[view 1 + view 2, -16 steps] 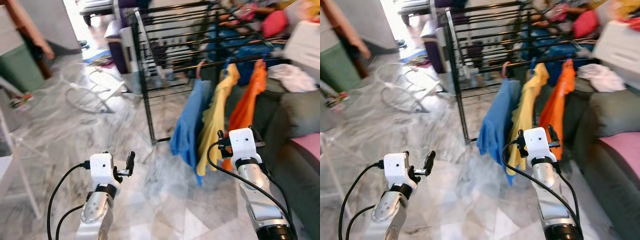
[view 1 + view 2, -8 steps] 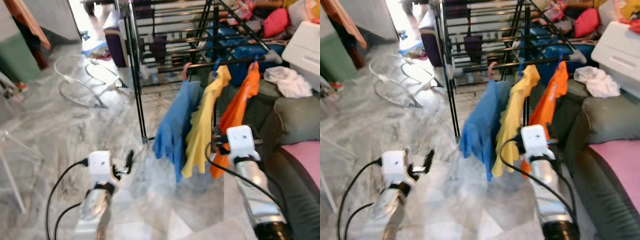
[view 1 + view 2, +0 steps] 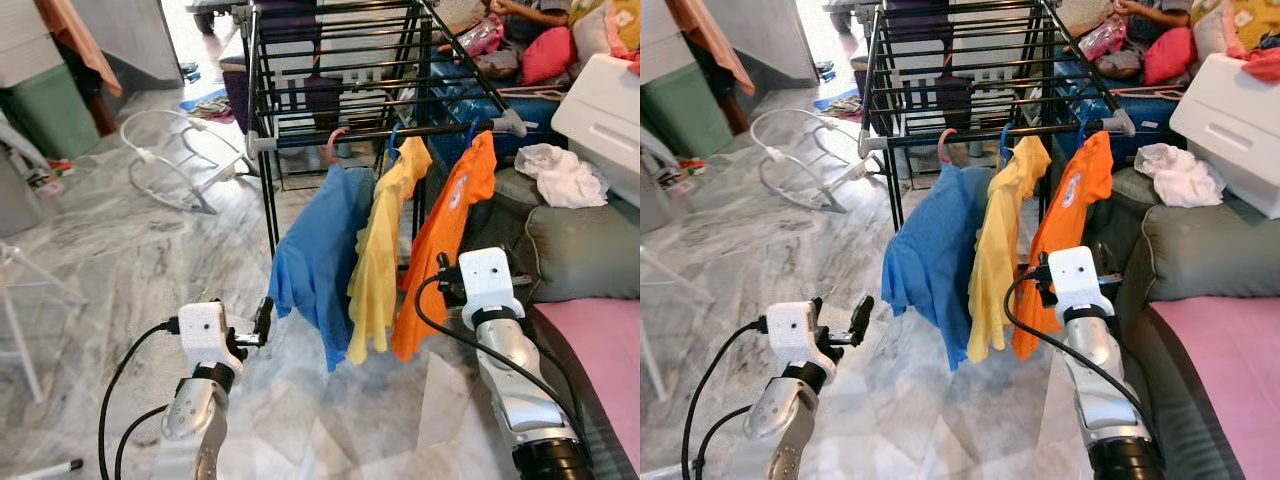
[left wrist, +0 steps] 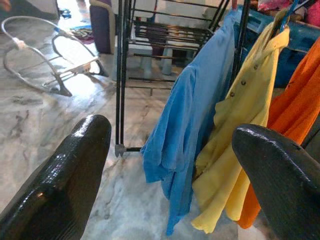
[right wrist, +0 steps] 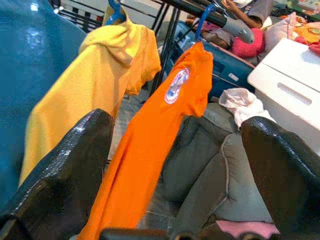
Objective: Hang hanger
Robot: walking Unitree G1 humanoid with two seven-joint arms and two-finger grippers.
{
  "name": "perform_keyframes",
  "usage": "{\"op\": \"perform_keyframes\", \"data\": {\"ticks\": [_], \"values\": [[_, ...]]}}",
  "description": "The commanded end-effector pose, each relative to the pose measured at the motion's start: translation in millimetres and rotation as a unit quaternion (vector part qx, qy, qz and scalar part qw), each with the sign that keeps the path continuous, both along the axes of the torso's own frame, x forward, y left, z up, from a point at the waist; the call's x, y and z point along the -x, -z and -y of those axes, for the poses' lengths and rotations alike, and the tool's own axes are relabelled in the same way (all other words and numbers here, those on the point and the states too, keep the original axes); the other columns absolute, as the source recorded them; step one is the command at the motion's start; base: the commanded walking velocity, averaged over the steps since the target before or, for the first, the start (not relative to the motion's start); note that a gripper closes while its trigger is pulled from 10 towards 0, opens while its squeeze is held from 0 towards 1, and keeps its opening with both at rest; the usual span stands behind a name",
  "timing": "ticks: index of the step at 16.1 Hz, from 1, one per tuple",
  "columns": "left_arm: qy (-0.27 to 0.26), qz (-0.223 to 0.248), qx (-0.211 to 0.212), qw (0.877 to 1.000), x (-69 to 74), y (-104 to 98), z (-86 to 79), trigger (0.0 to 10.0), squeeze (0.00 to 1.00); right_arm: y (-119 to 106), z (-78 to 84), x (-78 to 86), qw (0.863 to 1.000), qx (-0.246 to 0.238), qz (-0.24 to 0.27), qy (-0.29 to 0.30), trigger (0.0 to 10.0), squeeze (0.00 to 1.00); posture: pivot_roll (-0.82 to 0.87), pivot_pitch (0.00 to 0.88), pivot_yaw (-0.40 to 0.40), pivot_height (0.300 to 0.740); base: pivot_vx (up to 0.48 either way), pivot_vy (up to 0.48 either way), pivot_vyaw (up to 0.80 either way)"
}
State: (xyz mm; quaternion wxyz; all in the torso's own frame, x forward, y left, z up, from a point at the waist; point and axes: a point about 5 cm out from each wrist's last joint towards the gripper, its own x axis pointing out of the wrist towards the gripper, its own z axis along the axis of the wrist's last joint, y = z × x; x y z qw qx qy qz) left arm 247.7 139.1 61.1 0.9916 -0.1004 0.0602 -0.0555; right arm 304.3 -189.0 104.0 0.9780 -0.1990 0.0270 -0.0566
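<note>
Our right tool (image 3: 1072,272) is spread wide and carries nothing, beside the lower part of the orange shirt (image 3: 440,250) on the drying rack (image 3: 340,70). Our left tool (image 3: 262,322) is likewise wide apart and bare, low before the rack near the blue shirt (image 3: 315,260). On the rack's front rail (image 3: 380,133) hang 3 hangers: blue, yellow shirt (image 3: 385,250), orange. We judge the hanging done, with only backing away left.

Ahead of the left end effector (image 4: 165,165), between its spread black fingers (image 4: 65,175), hang a blue shirt (image 4: 192,130), yellow shirt (image 4: 240,145) and orange shirt (image 4: 295,110) on a black rack (image 4: 122,75).
</note>
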Motion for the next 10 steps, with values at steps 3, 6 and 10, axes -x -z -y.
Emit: {"op": "perform_keyframes", "data": {"ticks": [3,6,10], "values": [[0.004,0.012,0.003,1.0,1.0,-3.7,-1.5,10.0,0.0,-1.3,-2.5,-1.0,1.0,-0.007,0.0,-0.003,10.0,0.0,-0.18,0.0,0.066,0.74,0.087,0.0,-0.47],[0.007,0.013,0.006,1.0,0.4,-3.6,-0.3,10.0,0.0,-0.9,-1.4,-0.9,1.0,-0.006,0.0,-0.003,10.0,0.0,-0.18,0.0,0.067,0.74,0.326,0.0,-0.31],[0.009,0.01,0.008,1.0,0.2,-2.4,-0.7,10.0,0.0,-0.4,-1.4,-0.5,1.0,-0.004,-0.001,-0.005,10.0,0.0,-0.18,0.0,0.067,0.74,0.341,0.066,-0.25]]}}
